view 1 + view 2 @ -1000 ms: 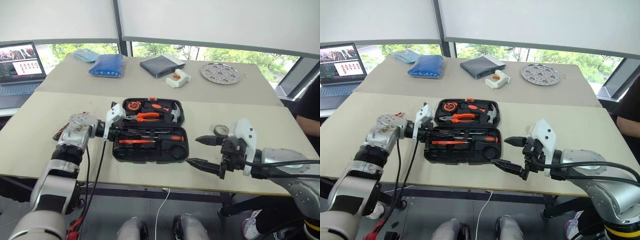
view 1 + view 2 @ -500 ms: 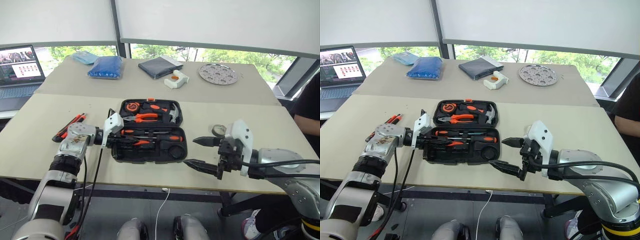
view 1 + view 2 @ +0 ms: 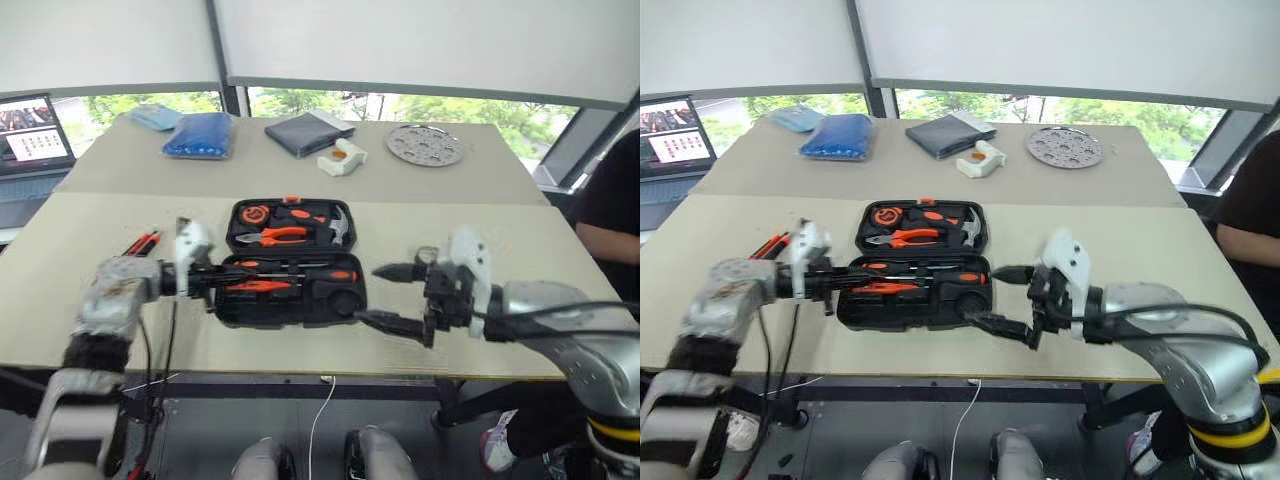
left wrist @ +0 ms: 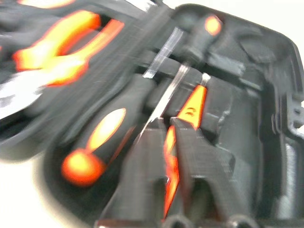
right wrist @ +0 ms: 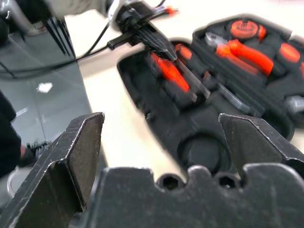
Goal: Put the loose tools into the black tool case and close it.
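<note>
Mostly done, by the look of it: case [image 3: 290,320] lying open on the desk [image 3: 520,240], pliers, hammer and screwdrivers [image 3: 300,272] seated in their recesses, lid not yet shut. One orange-and-black knife [image 3: 141,242] left loose on the desk, just outside and behind the left tool [image 3: 212,281], well short of the case. Left tool reaching over the case's near-left corner above an orange handle; fingers [image 4: 142,175] close together with orange showing in the slit, so cannot tell whether gripping or merely hovering. Right tool [image 3: 372,294] spread wide and empty, level with the case's right end, just off its rim. Remaining, probably: fetch the knife, seat it, fold the lid over, latch. Little margin between case and front desk edge under both tools; bare desk either side. Person [image 3: 610,200] at the far right edge, beyond the right tool.
</note>
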Controlling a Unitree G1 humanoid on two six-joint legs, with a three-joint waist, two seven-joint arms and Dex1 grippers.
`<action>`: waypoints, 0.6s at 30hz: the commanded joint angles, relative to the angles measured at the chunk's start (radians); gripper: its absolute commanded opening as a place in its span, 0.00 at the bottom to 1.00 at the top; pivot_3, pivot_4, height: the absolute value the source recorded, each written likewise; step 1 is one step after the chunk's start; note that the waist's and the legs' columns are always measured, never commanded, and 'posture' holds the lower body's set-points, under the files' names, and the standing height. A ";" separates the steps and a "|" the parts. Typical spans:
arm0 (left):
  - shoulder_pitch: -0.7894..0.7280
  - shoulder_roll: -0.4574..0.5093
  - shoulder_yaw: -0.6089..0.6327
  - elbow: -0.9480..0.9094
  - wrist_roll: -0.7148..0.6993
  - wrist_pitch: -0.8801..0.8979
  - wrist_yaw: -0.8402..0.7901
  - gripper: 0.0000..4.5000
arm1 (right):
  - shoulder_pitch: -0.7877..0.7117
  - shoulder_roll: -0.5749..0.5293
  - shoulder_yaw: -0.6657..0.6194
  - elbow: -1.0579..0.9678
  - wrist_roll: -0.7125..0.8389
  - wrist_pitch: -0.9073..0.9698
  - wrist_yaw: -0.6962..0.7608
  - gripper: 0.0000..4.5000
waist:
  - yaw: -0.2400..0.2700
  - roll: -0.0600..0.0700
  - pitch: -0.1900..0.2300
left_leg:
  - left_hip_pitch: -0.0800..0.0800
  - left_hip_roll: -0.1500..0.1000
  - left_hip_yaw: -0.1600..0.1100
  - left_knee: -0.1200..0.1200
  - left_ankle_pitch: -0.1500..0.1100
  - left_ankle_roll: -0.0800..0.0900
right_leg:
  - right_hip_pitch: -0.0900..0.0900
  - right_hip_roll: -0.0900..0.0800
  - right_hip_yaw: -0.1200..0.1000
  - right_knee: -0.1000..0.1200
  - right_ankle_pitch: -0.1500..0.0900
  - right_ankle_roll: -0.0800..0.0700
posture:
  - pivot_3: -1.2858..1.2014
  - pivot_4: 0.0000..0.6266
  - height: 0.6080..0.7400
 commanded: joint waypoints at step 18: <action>0.211 0.304 0.273 0.129 0.039 0.005 0.169 1.00 | -0.159 0.093 0.128 0.166 -0.111 -0.129 0.201 1.00 | 0.053 0.001 0.000 | -0.003 -0.002 0.000 -0.003 -0.006 -0.013 | -0.004 -0.011 -0.010 -0.001 0.001 -0.001 | 0.52 0.24 0.84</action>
